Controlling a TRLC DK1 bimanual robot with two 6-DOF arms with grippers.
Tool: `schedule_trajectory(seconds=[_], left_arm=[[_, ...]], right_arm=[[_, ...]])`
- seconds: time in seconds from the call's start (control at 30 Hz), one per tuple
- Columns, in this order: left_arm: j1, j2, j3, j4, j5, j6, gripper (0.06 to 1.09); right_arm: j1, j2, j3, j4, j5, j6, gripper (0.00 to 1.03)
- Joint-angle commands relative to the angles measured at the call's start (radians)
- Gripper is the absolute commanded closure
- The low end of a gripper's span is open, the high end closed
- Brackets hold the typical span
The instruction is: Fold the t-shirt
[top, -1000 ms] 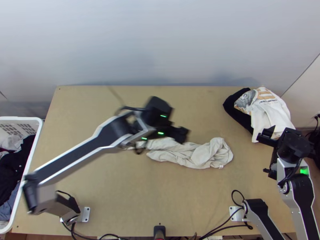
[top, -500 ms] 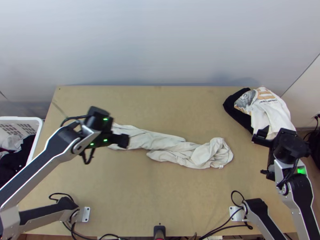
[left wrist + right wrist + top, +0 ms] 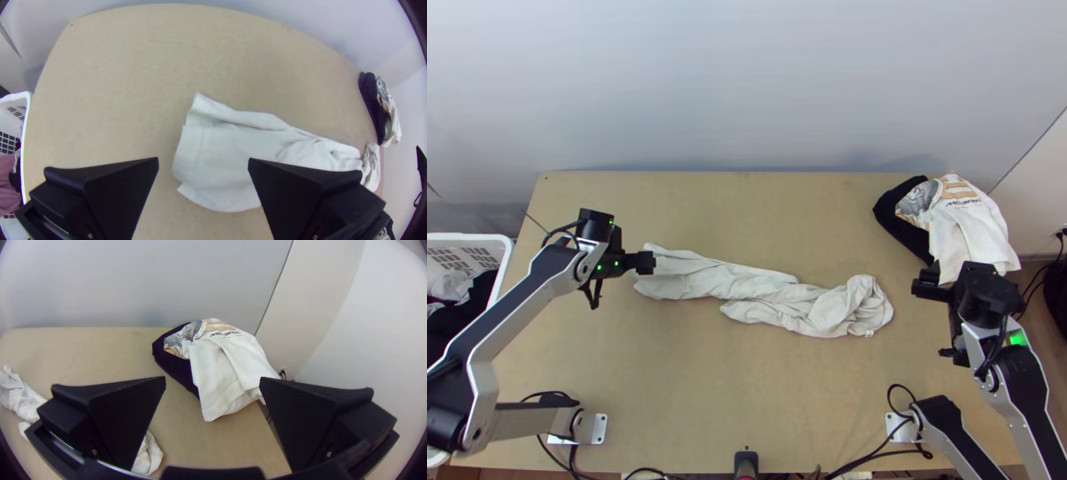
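Observation:
My left gripper (image 3: 647, 262) is over the left end of the light t-shirt (image 3: 763, 290). The shirt lies bunched into a long strip across the table's middle, its right end crumpled in a heap. In the left wrist view my left gripper (image 3: 203, 162) stands open above the table beside the shirt's flatter end (image 3: 222, 155). Near the table's right edge is my right gripper (image 3: 925, 286), apart from the shirt. The right wrist view shows my right gripper (image 3: 212, 382) open, nothing held between its fingers, and part of the shirt (image 3: 149, 455) beside it.
A pile of black and white printed clothes (image 3: 971, 232) lies on the table's back right corner. A white basket (image 3: 507, 256) with clothes stands past the left edge. Bare wood (image 3: 747, 216) lies behind the shirt, and more in front.
My left arm has swung from over the shirt's middle to its left end, uncovering that part. My right gripper has shifted slightly left and down the picture. The shirt lies as before.

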State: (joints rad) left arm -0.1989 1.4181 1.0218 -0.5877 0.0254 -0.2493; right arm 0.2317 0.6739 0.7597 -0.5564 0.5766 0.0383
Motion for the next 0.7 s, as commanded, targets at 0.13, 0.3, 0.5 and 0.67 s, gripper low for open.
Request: schedule_trajectory(seconds=[0.13, 0.3, 0.5, 0.67], left_arm=[[0.038, 0.193, 0.054, 0.066, 0.001, -0.033, 0.24], [0.030, 0.217, 0.055, 0.040, 0.001, -0.059, 0.44], [0.027, 0.171, 0.040, 0.042, 0.001, -0.068, 0.89], [0.026, 0.097, 0.050, 0.054, -0.001, -0.077, 1.05]], right_arm=[[0.017, 0.013, -0.003, -0.017, -0.011, 0.000, 0.04], [0.020, 0.039, 0.003, -0.016, -0.027, 0.003, 0.05], [0.066, 0.104, 0.047, -0.011, -0.044, 0.011, 0.05], [0.164, 0.136, 0.082, -0.060, -0.093, 0.117, 0.05]])
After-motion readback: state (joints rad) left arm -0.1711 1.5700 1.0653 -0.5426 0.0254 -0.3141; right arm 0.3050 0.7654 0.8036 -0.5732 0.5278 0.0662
